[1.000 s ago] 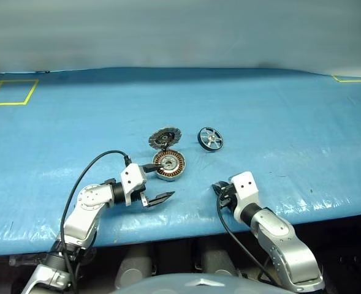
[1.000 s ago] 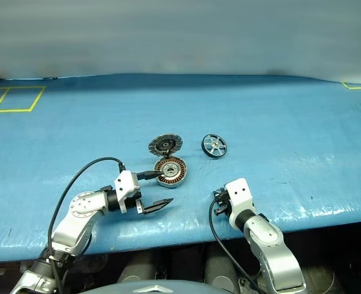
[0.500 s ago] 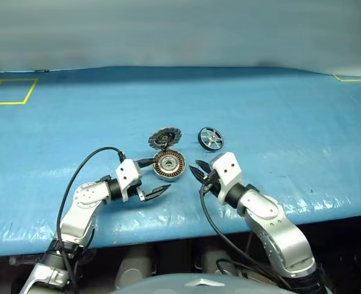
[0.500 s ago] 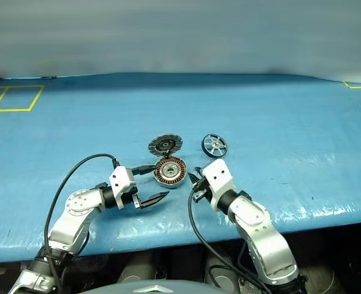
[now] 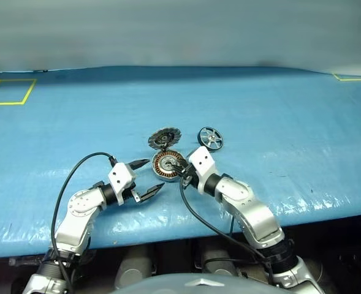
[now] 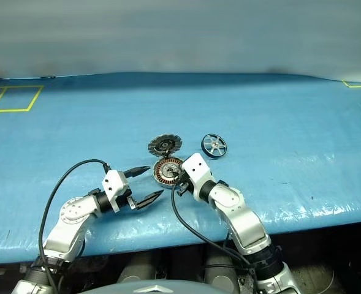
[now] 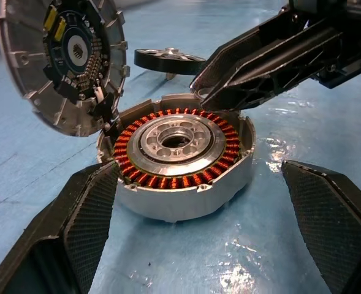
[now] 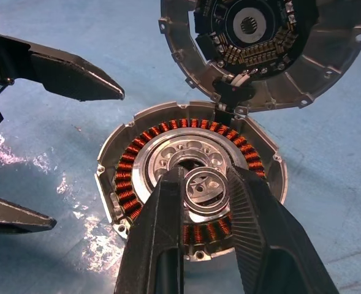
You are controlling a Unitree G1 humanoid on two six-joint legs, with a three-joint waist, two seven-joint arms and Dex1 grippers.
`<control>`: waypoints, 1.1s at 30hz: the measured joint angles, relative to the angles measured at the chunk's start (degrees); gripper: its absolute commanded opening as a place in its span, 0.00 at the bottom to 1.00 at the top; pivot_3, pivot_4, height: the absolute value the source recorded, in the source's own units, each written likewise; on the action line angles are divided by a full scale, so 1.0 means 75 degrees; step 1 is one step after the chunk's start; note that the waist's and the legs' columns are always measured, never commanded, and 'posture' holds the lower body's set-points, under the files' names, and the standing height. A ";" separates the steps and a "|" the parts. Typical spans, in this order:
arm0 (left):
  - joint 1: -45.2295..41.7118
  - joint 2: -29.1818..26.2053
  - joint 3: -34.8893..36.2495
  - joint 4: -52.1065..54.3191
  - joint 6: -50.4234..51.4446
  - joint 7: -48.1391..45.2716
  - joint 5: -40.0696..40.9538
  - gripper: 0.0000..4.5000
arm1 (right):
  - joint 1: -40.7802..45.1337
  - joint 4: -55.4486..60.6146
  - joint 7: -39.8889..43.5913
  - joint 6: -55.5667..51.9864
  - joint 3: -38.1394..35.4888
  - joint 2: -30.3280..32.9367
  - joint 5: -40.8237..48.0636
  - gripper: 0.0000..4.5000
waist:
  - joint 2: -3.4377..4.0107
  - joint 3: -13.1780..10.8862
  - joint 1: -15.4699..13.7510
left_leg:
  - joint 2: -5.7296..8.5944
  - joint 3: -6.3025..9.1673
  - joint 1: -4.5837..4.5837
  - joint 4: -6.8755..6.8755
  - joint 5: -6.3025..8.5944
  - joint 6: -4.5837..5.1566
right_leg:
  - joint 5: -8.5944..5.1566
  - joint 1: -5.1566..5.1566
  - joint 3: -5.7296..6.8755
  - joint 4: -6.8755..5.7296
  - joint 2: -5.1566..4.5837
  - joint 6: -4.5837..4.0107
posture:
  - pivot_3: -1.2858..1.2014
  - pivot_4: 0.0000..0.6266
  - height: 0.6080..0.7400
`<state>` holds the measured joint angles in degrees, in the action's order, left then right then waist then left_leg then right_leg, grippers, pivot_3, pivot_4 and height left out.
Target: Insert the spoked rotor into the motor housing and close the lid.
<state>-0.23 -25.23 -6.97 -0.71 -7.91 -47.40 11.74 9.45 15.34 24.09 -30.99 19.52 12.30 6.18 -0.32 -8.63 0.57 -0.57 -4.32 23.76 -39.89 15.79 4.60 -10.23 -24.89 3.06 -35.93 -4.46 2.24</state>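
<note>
Left eye view: the motor housing (image 5: 165, 164) lies flat just below the frame's centre on the blue table cover (image 5: 290, 104). Its open face is up, its axis vertical, and its copper windings are exposed. The lid (image 5: 165, 136) stands hinged open at the housing's upper edge, tilted, with its segmented inner face toward the camera. The spoked rotor (image 5: 209, 138) rests apart from both, to the upper right of the housing, propped at a tilt with its spokes facing the camera.

The left gripper (image 5: 154, 174) sits at the housing's lower left. It points toward the housing with its jaws spread wide and nothing between them. The right gripper (image 5: 181, 175) reaches in from the lower right over the housing's rim. Right wrist view: its jaws are nearly closed on a small round silver piece (image 8: 206, 188), above the housing's silver centre.
</note>
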 measured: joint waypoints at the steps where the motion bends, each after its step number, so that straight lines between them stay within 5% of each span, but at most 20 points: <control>1: 0.0054 0.0007 0.0025 0.0001 -0.0011 0.0021 0.0004 1.00 | 0.0108 -0.0136 0.0015 0.0072 0.0022 -0.0061 -0.0015 0.15 | 0.0000 0.0000 0.0005 | 0.0000 0.0000 -0.0002 0.0000 0.0000 0.0000 | 0.0000 0.0000 0.0001 0.0000 0.0000 0.0000 | 0.52 0.24 1.00; 33: 0.0320 0.0049 0.0187 0.0108 -0.0005 0.0283 0.0023 1.00 | 0.0542 -0.1377 0.0270 0.0625 0.0001 -0.0705 -0.0083 0.15 | 0.0006 -0.0003 0.0013 | -0.0004 0.0003 -0.0005 0.0010 -0.0003 -0.0010 | 0.0000 -0.0004 0.0003 -0.0003 -0.0009 -0.0005 | 0.52 0.24 1.00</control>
<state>2.18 -24.86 -5.57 0.10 -7.95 -45.28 11.91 13.52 5.01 26.11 -26.31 19.53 7.01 5.55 -0.27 -8.65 0.66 -0.60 -4.30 23.72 -39.81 15.76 4.52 -10.23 -24.92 3.08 -35.95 -4.53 2.21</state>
